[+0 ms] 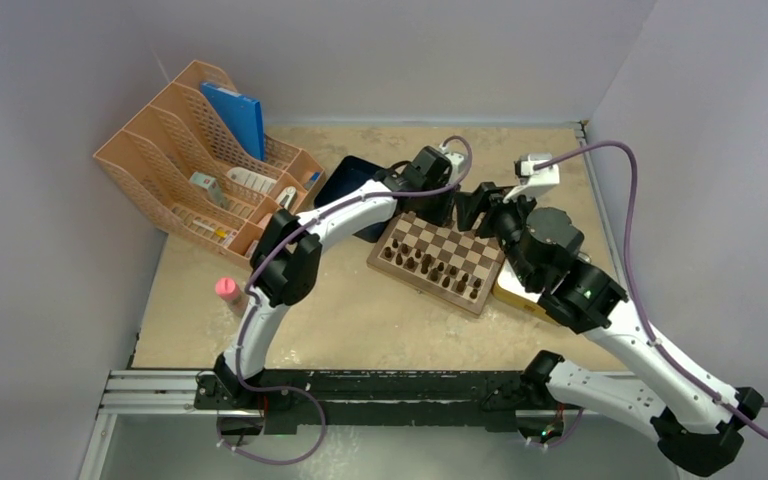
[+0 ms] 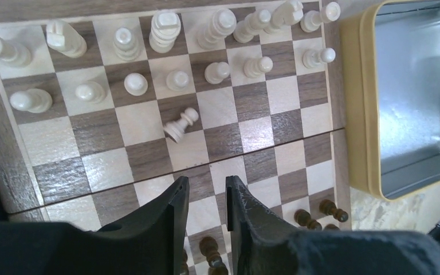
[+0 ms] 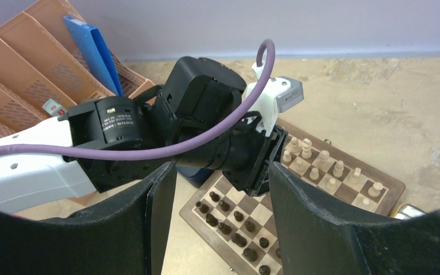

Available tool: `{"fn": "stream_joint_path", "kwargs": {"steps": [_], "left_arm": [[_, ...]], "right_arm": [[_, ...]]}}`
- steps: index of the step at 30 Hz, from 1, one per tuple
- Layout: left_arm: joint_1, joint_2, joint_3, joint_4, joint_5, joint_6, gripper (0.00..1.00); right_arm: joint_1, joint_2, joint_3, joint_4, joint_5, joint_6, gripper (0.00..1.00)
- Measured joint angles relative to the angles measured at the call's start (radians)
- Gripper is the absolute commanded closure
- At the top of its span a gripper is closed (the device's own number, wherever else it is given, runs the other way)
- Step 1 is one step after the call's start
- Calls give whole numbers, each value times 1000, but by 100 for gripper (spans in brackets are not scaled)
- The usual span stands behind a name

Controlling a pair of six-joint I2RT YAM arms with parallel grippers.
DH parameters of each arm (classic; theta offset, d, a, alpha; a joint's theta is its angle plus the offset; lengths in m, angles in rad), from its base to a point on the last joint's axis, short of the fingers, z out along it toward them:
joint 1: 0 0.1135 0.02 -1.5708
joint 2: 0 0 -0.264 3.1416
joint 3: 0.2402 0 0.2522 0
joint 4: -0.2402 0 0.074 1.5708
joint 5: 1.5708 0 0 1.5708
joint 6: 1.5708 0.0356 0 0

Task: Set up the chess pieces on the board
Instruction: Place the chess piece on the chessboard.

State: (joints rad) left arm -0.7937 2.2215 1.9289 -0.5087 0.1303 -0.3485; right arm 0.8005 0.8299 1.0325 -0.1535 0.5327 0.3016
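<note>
Two arms crowd the far side of the board (image 1: pixel 412 236) on the top cam. The left arm (image 1: pixel 345 212) reaches in over the far-left corner, and the right arm (image 1: pixel 575 285) hangs by the far-right edge. Board sits mid-desk (image 1: pixel 360 325), dark pieces (image 1: pixel 438 270) along its near rows. Cream ones are mostly hidden under the arms here.

Left wrist cam: the cream chess pieces (image 2: pixel 166 28) fill the back rank, w/ pawns one row nearer. Looks like one gap in that pawn row, toward the tin (image 2: pixel 352 114). One stray pawn (image 2: pixel 181 124) lies tipped over nearer mid-board, just ahead of the left gripper (image 2: pixel 206 183) & a touch left of its gap. Its long axis runs diagonal, head far-right, base near-left. Jaws stand slightly parted, nothing between them.

Right wrist cam: the right gripper (image 3: pixel 217 172) is spread wide & empty, looking across at the left wrist from the side, well off the pawn. Left is far nearer, so prob. its pick, w/ a wrist turn to close across that diagonal.
</note>
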Motion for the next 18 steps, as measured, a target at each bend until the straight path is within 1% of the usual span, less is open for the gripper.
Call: {"fn": "stream_joint_path", "kwargs": {"steps": [3,7,10,13,16,18], "left_arm": [[7,-2,5,-25,29,-22,70],[45,-37,-15,-50,93,-84,70],[102,-122,-83,-46,136,-120,70],[153,-214,-150,-18,151,-124,71],[192,-303,-220,23,151,-129,72],[196,-333,-252,60,151,-130,73]], "right_arm": [[0,24,9,-21,0,41,38],[0,66,33,-45,-7,105,41],[0,124,63,-69,-33,163,46],[0,193,94,-94,-61,203,50],[0,261,109,-110,-98,235,51],[0,281,110,-127,-114,251,52]]}}
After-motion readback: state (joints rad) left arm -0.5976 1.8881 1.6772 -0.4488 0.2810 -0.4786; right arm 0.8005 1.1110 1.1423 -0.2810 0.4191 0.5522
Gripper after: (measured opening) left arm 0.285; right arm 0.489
